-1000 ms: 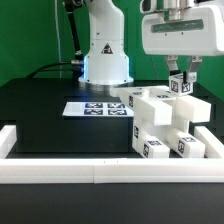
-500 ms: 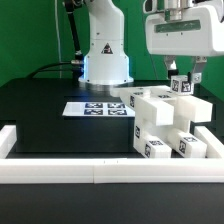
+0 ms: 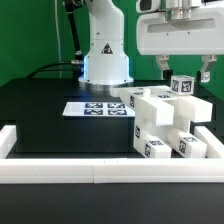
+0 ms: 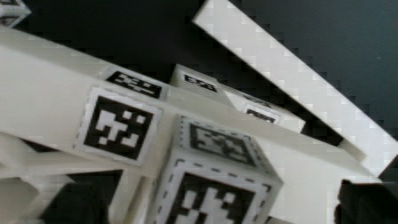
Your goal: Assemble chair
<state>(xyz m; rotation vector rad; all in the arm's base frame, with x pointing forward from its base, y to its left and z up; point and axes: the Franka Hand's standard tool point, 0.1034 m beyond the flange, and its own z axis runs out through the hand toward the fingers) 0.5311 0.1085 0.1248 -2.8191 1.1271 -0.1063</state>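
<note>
The chair (image 3: 160, 125) is a blocky white assembly with tags, standing at the exterior view's right, just inside the front rail. A small tagged post (image 3: 181, 86) stands upright on top of it. My gripper (image 3: 186, 68) hangs just above the post, with its jaws spread wider than the post and holding nothing. In the wrist view the post's tagged top (image 4: 214, 185) fills the middle, and my gripper (image 4: 217, 206) is centred over it. The dark fingers (image 4: 79, 198) stand apart from the post on either side. More tagged chair faces (image 4: 125, 125) lie beside it.
The marker board (image 3: 98, 108) lies flat on the black table in front of the arm's white base (image 3: 105, 55). A long low white border rail (image 3: 100, 170) runs along the front edge and also shows in the wrist view (image 4: 294, 75).
The gripper has let go of the post and opened wider. The post stays upright on the chair.
</note>
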